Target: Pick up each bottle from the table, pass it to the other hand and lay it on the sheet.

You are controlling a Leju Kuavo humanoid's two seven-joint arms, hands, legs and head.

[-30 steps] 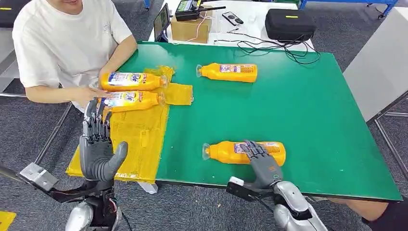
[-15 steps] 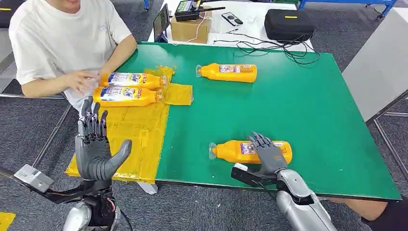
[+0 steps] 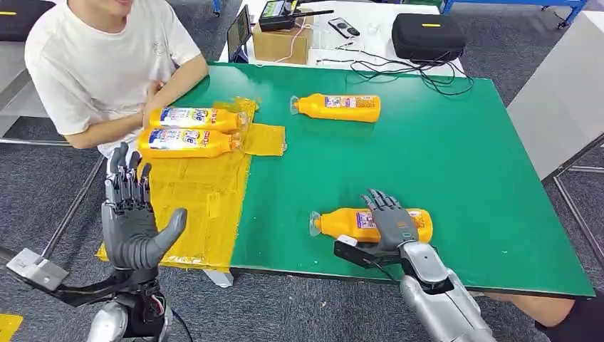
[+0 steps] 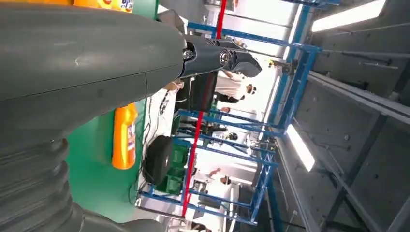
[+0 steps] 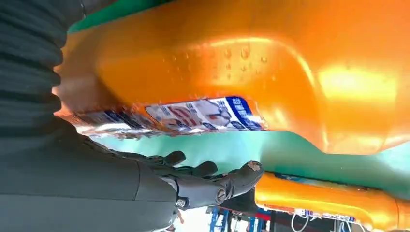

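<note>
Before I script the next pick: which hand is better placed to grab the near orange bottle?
Right. The right hand already lies over the near orange bottle at the table's front edge. The left hand is raised, open, beside the yellow sheet, well away.

Grey carpet floor (image 3: 43, 192), white side table (image 3: 370, 32), blue steel racks (image 4: 232, 135) beyond.

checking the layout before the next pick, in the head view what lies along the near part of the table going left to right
Grey left hand, raised and open → crinkled yellow plastic sheet → bare green table top → orange plastic bottle lying on its side → grey right hand, resting over that bottle's label end.
</note>
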